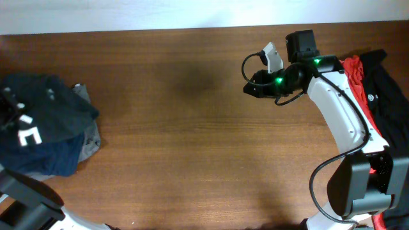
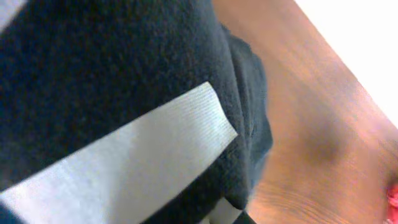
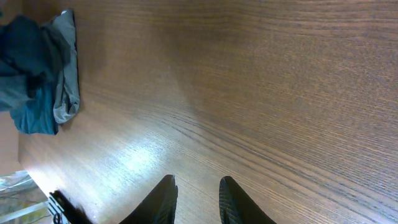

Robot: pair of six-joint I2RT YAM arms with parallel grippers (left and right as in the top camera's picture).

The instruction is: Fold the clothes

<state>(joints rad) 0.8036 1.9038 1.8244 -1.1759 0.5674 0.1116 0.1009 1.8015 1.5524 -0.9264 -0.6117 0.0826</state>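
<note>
Over on the left, the left gripper's nearly closed, gripping the black top (image 2: 93, 74). Right gripper (image 3: 196, 202) hangs slightly apart, empty, above the bench (image 3: 261, 93).

The brown wooden table (image 1: 192, 128) showed its long grain directly under the right claw (image 1: 248, 87). Well ahead of the claw's fingertips, at the far end of the table, a heap of clothes rested on the wood: grey shorts (image 1: 89, 137) and a navy blue piece (image 1: 57, 163) lay at the bottom, with a black top with white lettering (image 1: 45, 105) over them. Behind the claw, beside its own arm, a red shirt (image 1: 353, 67) and a black garment (image 1: 390, 96) lay at the opposite edge.
</note>
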